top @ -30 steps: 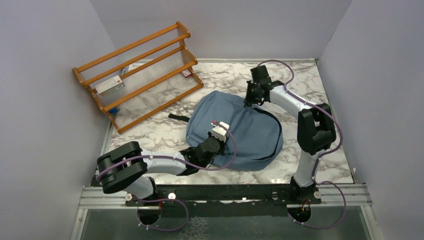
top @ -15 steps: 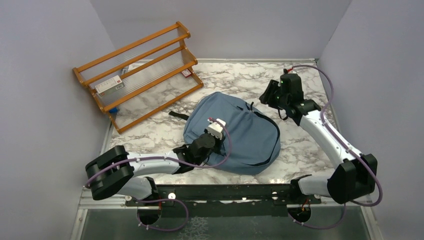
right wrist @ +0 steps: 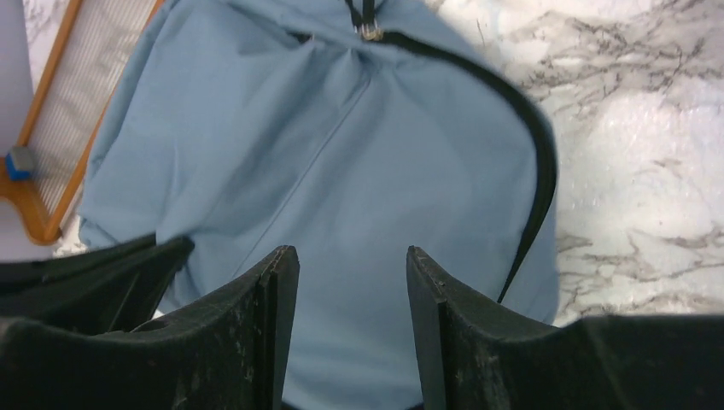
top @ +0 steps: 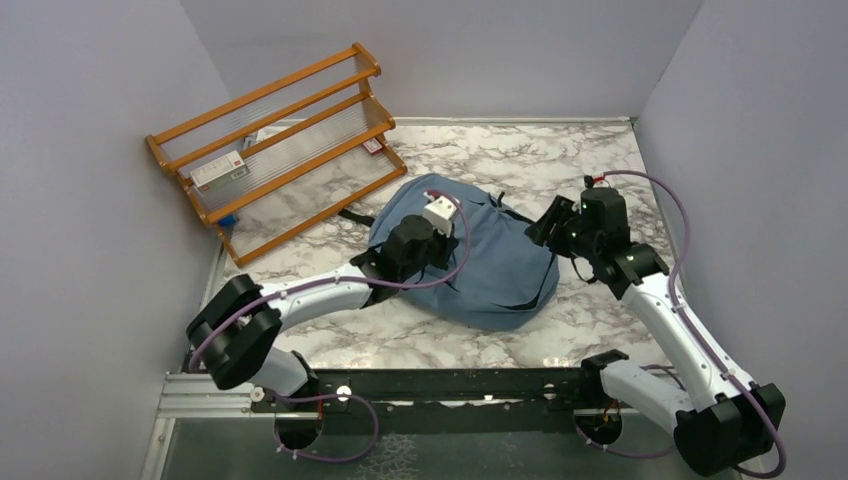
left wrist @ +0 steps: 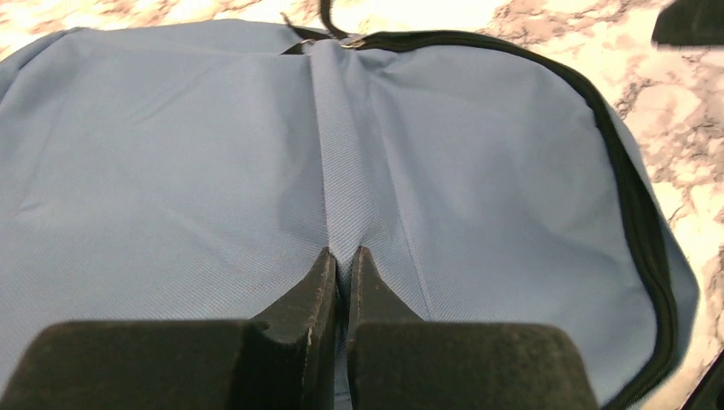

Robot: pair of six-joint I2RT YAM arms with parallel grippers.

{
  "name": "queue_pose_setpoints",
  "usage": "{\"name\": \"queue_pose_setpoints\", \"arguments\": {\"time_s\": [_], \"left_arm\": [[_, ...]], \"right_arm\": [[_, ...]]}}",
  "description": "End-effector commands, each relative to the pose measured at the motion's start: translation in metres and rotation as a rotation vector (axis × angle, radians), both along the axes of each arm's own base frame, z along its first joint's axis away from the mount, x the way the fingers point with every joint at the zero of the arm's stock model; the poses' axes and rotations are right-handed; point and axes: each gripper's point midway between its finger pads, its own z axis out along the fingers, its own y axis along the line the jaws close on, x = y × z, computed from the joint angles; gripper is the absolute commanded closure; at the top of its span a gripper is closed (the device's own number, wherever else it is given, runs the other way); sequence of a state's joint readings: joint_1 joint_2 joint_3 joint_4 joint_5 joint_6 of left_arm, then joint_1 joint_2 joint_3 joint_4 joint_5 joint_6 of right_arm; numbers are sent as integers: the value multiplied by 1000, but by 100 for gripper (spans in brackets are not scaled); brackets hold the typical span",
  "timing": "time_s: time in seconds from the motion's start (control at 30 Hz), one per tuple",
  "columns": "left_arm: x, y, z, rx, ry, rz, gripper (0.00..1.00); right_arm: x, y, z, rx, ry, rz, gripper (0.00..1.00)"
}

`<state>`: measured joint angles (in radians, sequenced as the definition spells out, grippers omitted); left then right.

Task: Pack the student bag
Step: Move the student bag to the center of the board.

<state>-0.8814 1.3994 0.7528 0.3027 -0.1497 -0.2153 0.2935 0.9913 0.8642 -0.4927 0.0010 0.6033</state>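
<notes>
Nearest us, low in the left wrist view, the left end effector (left wrist: 340, 256) is closed on a pinch of the student bag (left wrist: 171, 154). A ridge of blue fabric runs from between its tips up the middle of the frame. The bag lies flat on the bench (top: 500, 150), in the centre of the overhead view, between the two arms. The right end effector (right wrist: 352, 256) hangs above the bag's right part, jaws apart and nothing between them.

We judge the step in hand to be closing the bag. The black zipper (left wrist: 627, 196) looks shut all along its curve on the right of the frame. Its pull (left wrist: 346, 40) sits at top centre, at the far end of the ridge.

To do this well, we would hold the left pinch firm so the cloth is taut toward the pull. We would bring the right end effector down on the tab itself, not on the loose fabric beside it. Then we would draw it along the curve of the track rather than straight across, since soft cloth bunches and can jam the slider. If the left grip slips, the whole bag may slide on the bench.

Farthest away, at the upper left of the overhead view, a wooden rack (top: 290, 140) stands near the bag's far left edge.
</notes>
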Motion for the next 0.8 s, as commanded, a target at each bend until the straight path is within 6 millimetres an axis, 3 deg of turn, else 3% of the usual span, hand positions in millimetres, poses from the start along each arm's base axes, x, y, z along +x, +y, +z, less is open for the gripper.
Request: {"name": "queue_pose_setpoints", "arguments": {"time_s": [0.0, 0.13, 0.27, 0.4, 0.6, 0.77], "left_arm": [[19, -47, 51, -114, -98, -127, 98], [36, -79, 53, -113, -101, -193, 98], [50, -99, 52, -115, -95, -213, 97], [55, -102, 53, -106, -81, -200, 71], [49, -74, 70, -92, -84, -116, 45], [35, -15, 80, -64, -79, 41, 15]], "right_arm": [[-21, 2, -9, 35, 53, 7, 45], [-28, -5, -3, 31, 28, -18, 45], [-33, -16, 9, 9, -2, -58, 45], [-40, -22, 19, -5, -23, -65, 43], [-50, -24, 35, -7, -54, -47, 39], [-58, -28, 53, -10, -100, -44, 34]]}}
